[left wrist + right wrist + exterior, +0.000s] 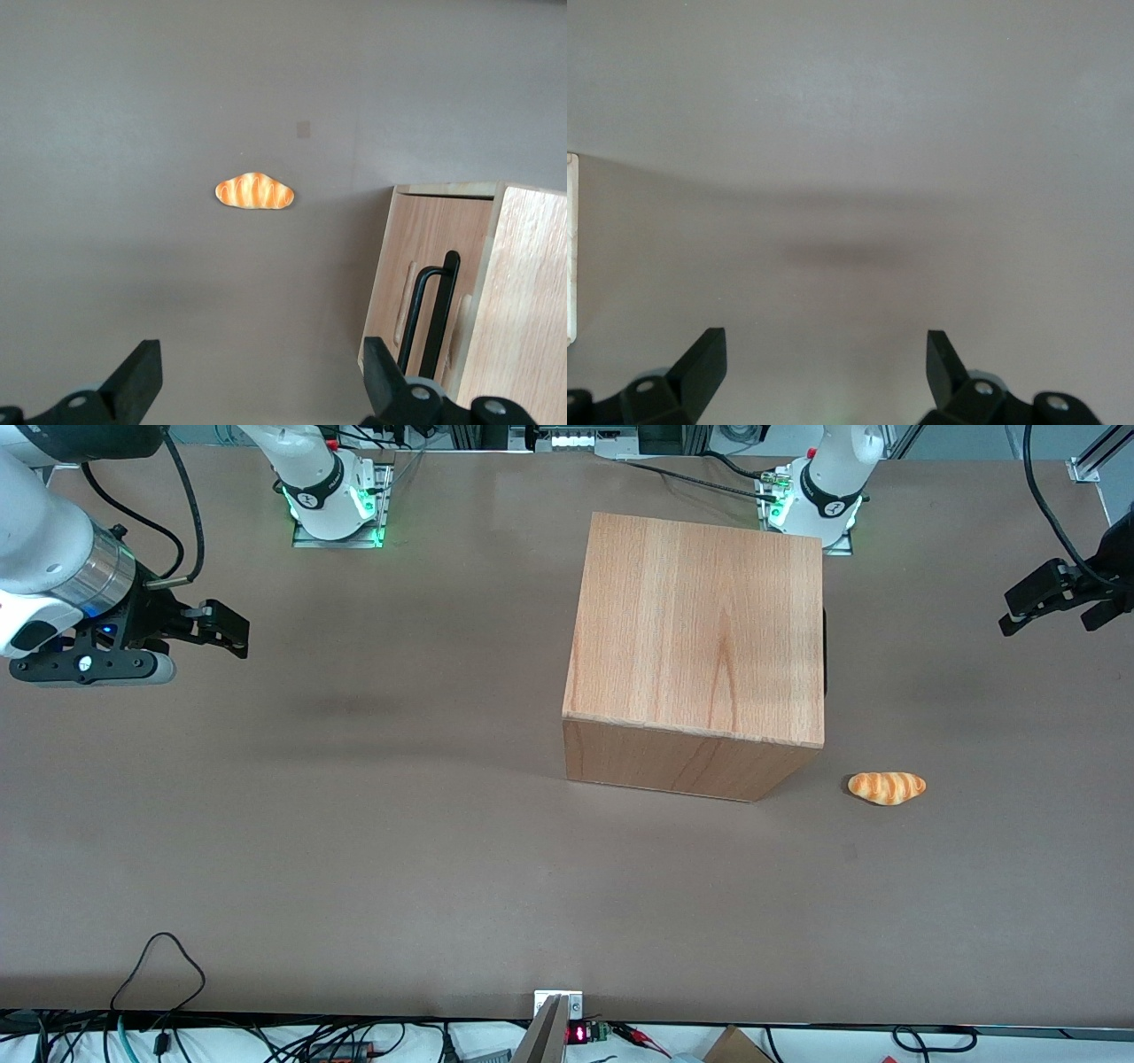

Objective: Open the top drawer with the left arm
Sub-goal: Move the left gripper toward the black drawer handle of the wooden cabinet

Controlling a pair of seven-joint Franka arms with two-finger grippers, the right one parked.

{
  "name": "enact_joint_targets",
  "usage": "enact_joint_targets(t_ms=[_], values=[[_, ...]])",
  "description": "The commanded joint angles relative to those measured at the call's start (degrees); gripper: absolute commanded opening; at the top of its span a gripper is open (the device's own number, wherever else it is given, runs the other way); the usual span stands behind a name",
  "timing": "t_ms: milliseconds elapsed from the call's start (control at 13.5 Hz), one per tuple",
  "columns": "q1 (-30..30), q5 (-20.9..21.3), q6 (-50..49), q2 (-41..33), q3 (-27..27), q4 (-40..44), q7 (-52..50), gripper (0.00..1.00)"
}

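Left wrist view: the gripper [257, 385] is seen released, its black fingers [137, 376] spread wide, held high over the matte brown surface [133, 133] — apparently so the cabinet's front can be surveyed before an approach. The cabinet [523, 292], a boxy pale-wood unit with visible grain, stands well apart from the gripper. Its top drawer [416, 266] appears closed, flush in the front, marked by a slim black handle [434, 305]. A glossy ridged croissant [254, 191] lies near the cabinet — untouched.

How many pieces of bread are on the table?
1. The bread roll lies on the table beside the wooden cabinet, nearer the front camera than the open left gripper. The cabinet could hide more.
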Motion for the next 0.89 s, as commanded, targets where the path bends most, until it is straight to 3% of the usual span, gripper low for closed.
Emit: enact_joint_targets(t_ms=[0,446,818], values=[[-0.6,0.2,-1.7,0.8,0.5,0.3,1.0,1.00],[-1.3,-5.9,-0.8,1.9,-0.2,-6.3,1.3,1.00],[-1.3,-8.1,5.6,1.9,-2.9,-14.3,3.0,1.00]])
